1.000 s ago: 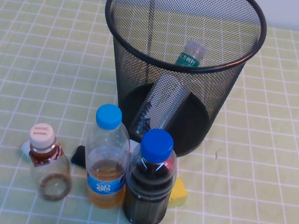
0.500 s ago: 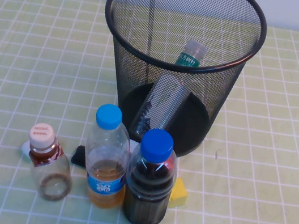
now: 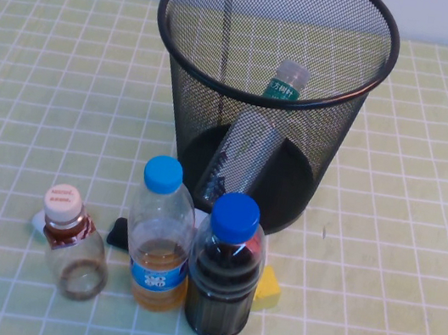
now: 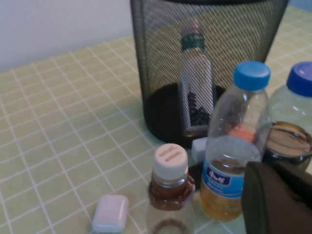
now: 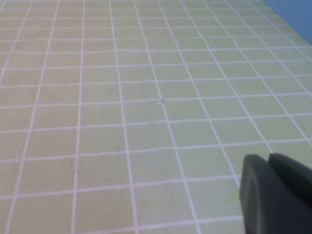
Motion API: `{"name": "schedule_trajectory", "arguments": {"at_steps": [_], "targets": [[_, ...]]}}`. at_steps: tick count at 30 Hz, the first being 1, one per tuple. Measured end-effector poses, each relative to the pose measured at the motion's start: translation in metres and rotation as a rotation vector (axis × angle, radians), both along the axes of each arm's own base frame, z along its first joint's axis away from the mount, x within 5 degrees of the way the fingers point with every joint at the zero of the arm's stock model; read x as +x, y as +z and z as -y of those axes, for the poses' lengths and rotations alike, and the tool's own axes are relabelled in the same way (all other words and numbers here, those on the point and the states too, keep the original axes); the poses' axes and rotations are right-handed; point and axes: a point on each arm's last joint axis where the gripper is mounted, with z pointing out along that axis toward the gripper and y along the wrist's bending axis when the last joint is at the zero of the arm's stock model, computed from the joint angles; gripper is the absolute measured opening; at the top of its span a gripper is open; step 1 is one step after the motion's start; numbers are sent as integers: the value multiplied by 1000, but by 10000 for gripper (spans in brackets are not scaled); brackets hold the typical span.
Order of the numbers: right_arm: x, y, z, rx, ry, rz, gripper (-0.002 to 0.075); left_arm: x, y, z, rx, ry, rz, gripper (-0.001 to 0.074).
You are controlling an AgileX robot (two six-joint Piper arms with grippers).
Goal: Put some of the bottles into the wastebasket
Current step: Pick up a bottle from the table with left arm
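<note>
High view: green-label bottle (image 3: 269,115) leans inside the bin (image 3: 186,84) near the far edge; squat bottle (image 3: 71,241) stands near the front edge. Left gripper (image 4: 280,197) beside it, right gripper (image 5: 275,192) over bare cloth; fingers perhaps hidden, cannot tell.

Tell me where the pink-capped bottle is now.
In the high view, the pink-capped bottle stands upright at front left, beside the light-blue-capped bottle, outside the wastebasket.

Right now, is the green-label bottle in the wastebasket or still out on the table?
In. The green-label bottle leans inside the wastebasket, cap up. The left gripper is near the table bottles; the right gripper is over bare table.
</note>
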Motion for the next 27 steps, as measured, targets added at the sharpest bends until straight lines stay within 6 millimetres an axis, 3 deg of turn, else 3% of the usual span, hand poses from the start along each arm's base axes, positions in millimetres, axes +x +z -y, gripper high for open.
{"name": "schedule_trajectory", "arguments": {"at_steps": [4, 10, 12, 17, 21, 25, 27], "targets": [[0, 0, 0, 2, 0, 0, -7, 13, -2, 12, 16, -72, -32, -4], [0, 0, 0, 2, 0, 0, -7, 29, -10, 35, -1, -163, 112, -5], [0, 0, 0, 0, -1, 0, -7, 32, -22, 40, 2, -183, 166, -4], [0, 0, 0, 0, -1, 0, -7, 29, -72, 51, -97, -275, 229, -4], [0, 0, 0, 0, -1, 0, -7, 26, -106, 47, -211, -253, 234, -5], [0, 0, 0, 0, -1, 0, -7, 29, -116, 39, -273, -174, 238, 33], [0, 0, 0, 0, -1, 0, -7, 32, -115, 35, -300, -109, 242, 111]]}}
